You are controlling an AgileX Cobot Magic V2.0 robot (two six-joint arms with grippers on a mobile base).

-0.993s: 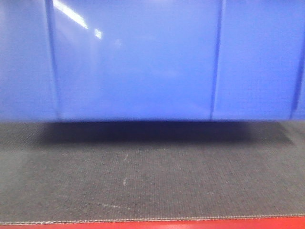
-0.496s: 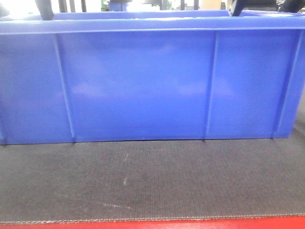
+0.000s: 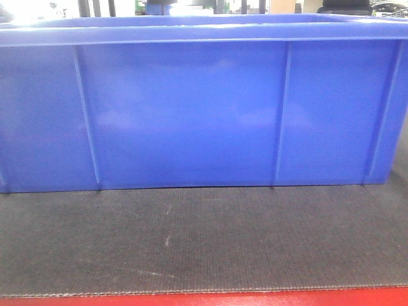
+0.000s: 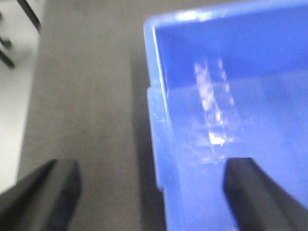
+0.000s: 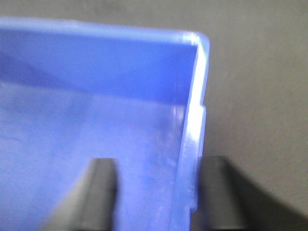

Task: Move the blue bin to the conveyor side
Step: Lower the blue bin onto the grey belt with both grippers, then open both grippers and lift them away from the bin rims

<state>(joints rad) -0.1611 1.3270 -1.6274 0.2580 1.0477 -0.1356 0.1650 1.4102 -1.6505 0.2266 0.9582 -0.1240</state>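
Blue bin (image 3: 191, 108) sits flat on the conveyor (image 3: 204, 242), near its red edge strip (image 3: 204, 299).

Your left gripper (image 4: 149, 187) is spread wide, straddling the bin's end wall, fingers clear of it. Your right gripper (image 5: 156, 192) straddles the opposite wall, jaws parted; contact with the rim is blurred, can't tell.

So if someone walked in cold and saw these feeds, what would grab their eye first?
The blue bin would: its ribbed side wall fills most of the front view, sitting on the dark grey conveyor. Next, the two wrist views, where the left gripper and the right gripper each straddle a bin wall near a corner, one finger inside and one outside, jaws apart.
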